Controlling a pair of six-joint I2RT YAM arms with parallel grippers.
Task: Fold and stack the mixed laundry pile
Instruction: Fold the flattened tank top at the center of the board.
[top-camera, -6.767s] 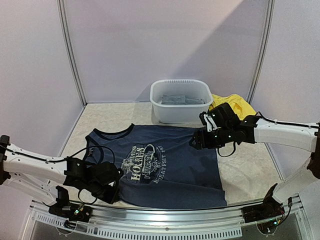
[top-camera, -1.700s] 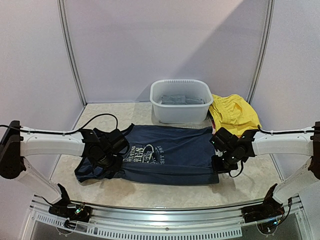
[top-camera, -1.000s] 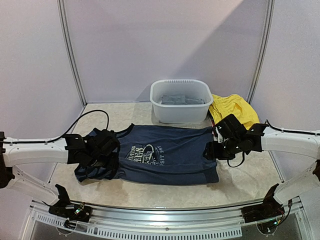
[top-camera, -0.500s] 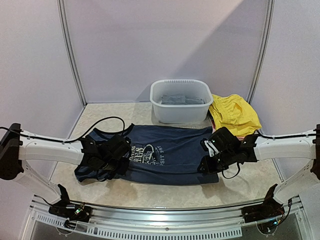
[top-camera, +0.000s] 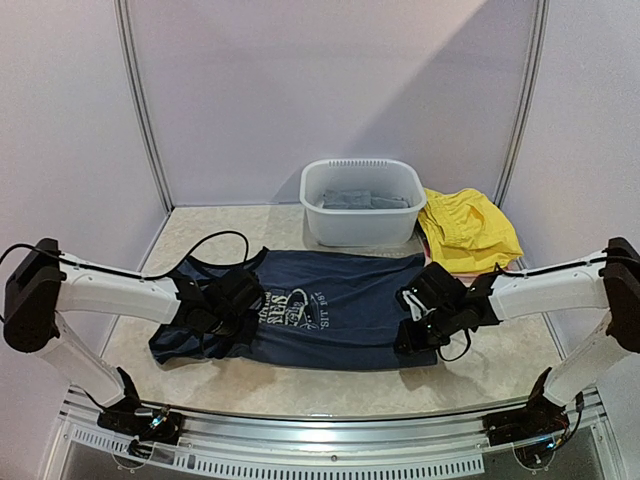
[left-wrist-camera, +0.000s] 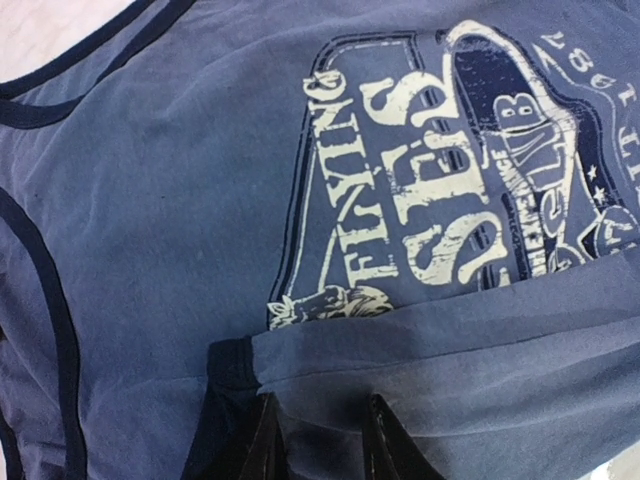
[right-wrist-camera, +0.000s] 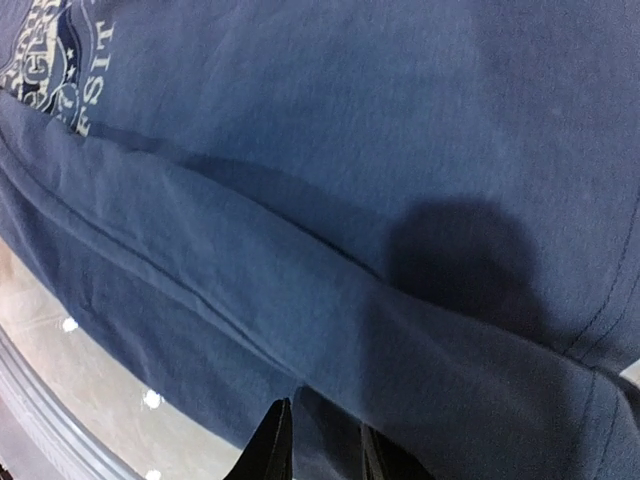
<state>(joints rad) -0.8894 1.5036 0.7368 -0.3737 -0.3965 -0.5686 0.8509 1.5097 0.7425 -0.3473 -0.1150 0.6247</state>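
Note:
The navy tank top (top-camera: 330, 305) with white chest print lies across the table middle, its near part folded over the print. My left gripper (top-camera: 232, 318) sits low on its left end. In the left wrist view that gripper (left-wrist-camera: 320, 440) is partly open at the folded edge of the tank top (left-wrist-camera: 200, 200), with cloth between the fingers. My right gripper (top-camera: 413, 335) is at the top's near right corner. In the right wrist view its fingers are partly open at a fold of the tank top (right-wrist-camera: 330, 150).
A white plastic basin (top-camera: 362, 228) stands behind the top, with folded grey cloth (top-camera: 360, 199) inside. A yellow garment (top-camera: 465, 228) lies crumpled to the basin's right. The metal rail (top-camera: 320, 440) runs along the near table edge.
The right gripper has come down onto the tank top's near fold and narrowed its jaws on the cloth. The right gripper slid toward the near right corner. The top itself now has its near part folded over.

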